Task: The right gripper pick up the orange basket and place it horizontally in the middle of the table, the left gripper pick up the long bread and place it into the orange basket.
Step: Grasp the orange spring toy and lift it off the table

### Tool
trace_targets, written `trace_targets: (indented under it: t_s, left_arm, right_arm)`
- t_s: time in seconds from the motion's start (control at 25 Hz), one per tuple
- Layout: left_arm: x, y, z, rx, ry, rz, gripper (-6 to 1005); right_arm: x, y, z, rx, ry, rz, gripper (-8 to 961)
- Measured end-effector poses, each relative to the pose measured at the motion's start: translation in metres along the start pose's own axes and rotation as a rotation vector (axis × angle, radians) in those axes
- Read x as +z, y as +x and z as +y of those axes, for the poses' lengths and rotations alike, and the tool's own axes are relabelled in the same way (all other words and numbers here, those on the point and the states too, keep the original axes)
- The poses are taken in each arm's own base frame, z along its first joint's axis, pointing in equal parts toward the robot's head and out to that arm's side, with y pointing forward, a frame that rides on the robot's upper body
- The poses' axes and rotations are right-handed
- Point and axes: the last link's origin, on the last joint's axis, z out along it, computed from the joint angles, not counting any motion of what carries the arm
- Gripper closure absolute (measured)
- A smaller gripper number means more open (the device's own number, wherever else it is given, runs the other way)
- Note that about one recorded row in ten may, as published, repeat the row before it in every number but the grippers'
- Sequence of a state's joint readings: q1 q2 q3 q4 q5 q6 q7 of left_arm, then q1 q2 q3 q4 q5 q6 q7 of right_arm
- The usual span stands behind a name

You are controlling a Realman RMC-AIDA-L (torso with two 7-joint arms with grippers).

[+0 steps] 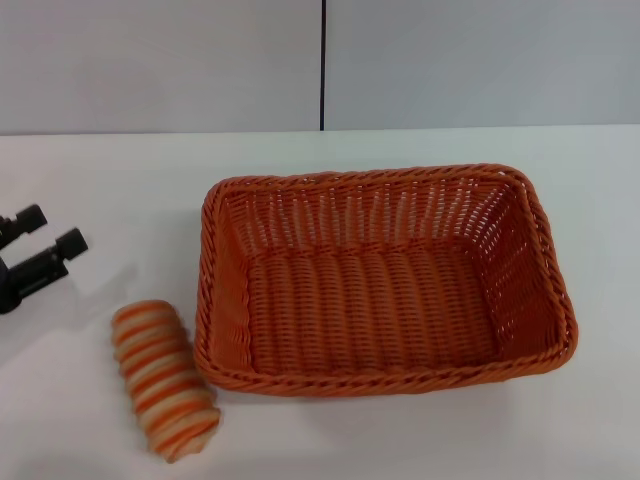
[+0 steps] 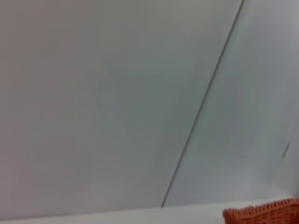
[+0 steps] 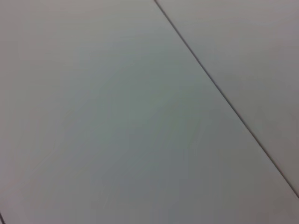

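The orange basket [image 1: 385, 280] lies lengthwise across the middle of the white table [image 1: 100, 190], empty inside. Its rim corner also shows in the left wrist view as the orange basket [image 2: 264, 212]. The long bread [image 1: 164, 378], striped orange and cream, lies on the table just off the basket's left front corner, touching or nearly touching its rim. My left gripper [image 1: 48, 240] hovers at the far left edge of the head view, behind and left of the bread, open with nothing between its fingers. The right gripper is out of view.
A pale grey wall [image 1: 160, 60] with a dark vertical seam [image 1: 323, 65] stands behind the table. The right wrist view shows only the wall [image 3: 117, 116] and a seam.
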State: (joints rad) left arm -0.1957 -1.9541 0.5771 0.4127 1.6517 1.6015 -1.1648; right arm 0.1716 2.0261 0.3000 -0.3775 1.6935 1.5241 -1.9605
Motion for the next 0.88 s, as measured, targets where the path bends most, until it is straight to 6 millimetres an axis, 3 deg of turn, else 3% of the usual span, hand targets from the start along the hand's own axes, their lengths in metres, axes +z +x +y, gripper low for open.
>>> trace_targets:
  t_s: [0.56,0.88]
  left_arm:
    - [-0.020,-0.028,0.010,-0.042,0.000,-0.114,247]
    - [-0.009,-0.040,0.020,-0.058,-0.029,-0.139,249]
  right_arm:
    - [0.018,0.010,0.009,0.019,-0.007,-0.009,426]
    - [0.030,0.014,0.016,0.016,-0.024,-0.002,426]
